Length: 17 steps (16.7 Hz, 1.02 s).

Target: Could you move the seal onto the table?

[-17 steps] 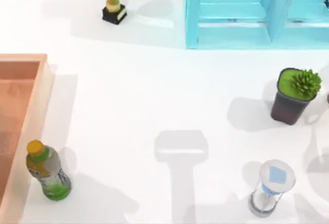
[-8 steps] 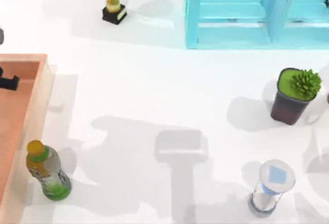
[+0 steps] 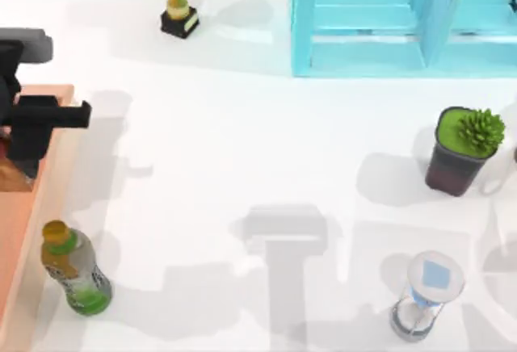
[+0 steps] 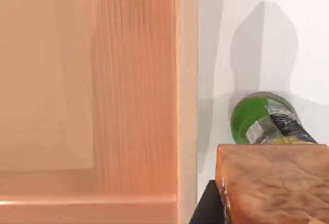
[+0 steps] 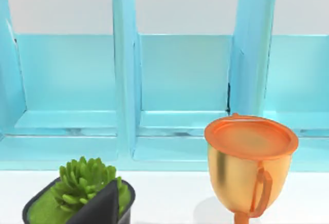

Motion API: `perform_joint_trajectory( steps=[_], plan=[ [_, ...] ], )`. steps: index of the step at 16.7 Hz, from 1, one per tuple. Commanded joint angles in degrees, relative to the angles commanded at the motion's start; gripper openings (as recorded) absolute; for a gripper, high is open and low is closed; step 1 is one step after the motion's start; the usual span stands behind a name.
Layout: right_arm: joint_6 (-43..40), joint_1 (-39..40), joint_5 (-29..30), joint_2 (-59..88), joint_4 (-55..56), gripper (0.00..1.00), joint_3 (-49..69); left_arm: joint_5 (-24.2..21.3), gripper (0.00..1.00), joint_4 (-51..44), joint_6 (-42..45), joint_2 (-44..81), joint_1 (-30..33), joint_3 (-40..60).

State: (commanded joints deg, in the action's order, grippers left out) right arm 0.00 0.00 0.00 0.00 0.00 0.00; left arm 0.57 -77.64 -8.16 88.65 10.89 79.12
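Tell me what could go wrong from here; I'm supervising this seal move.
The seal in the left gripper hangs close to the tray rim; lowering early could clip it.
The bottle stands on the table right beside the tray; a set-down there may topple it.
The right gripper idles by the potted plant.

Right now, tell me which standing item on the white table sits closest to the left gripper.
The green bottle, beside the wooden tray just below the left gripper. The trophy, potted plant and hourglass stand farther away.
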Motion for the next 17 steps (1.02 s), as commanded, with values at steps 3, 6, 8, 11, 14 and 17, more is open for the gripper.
perform_joint_trajectory(
  steps=[3, 6, 8, 11, 14, 17],
  plan=[
    [0.0, 0.0, 0.0, 0.0, 0.0, 1.00, 0.0, -0.4, 0.00, -2.3, -2.4, 0.5, 0.9, 0.0],
    [0.0, 0.0, 0.0, 0.0, 0.0, 1.00, 0.0, -0.3, 0.00, -2.2, -2.2, 0.4, 0.7, -0.1],
    [0.0, 0.0, 0.0, 0.0, 0.0, 1.00, 0.0, -0.4, 0.00, -1.9, -2.9, 1.2, 1.0, 0.6],
    [0.0, 0.0, 0.0, 0.0, 0.0, 1.00, 0.0, -0.6, 0.00, -0.4, -6.9, 6.9, 3.8, 4.2],
    [0.0, 0.0, 0.0, 0.0, 0.0, 1.00, 0.0, -0.8, 0.00, 2.3, -12.6, 15.9, 9.2, 9.8],
    [0.0, 0.0, 0.0, 0.0, 0.0, 1.00, 0.0, -0.8, 0.00, 5.8, -18.4, 25.6, 15.8, 15.9]
  ],
)
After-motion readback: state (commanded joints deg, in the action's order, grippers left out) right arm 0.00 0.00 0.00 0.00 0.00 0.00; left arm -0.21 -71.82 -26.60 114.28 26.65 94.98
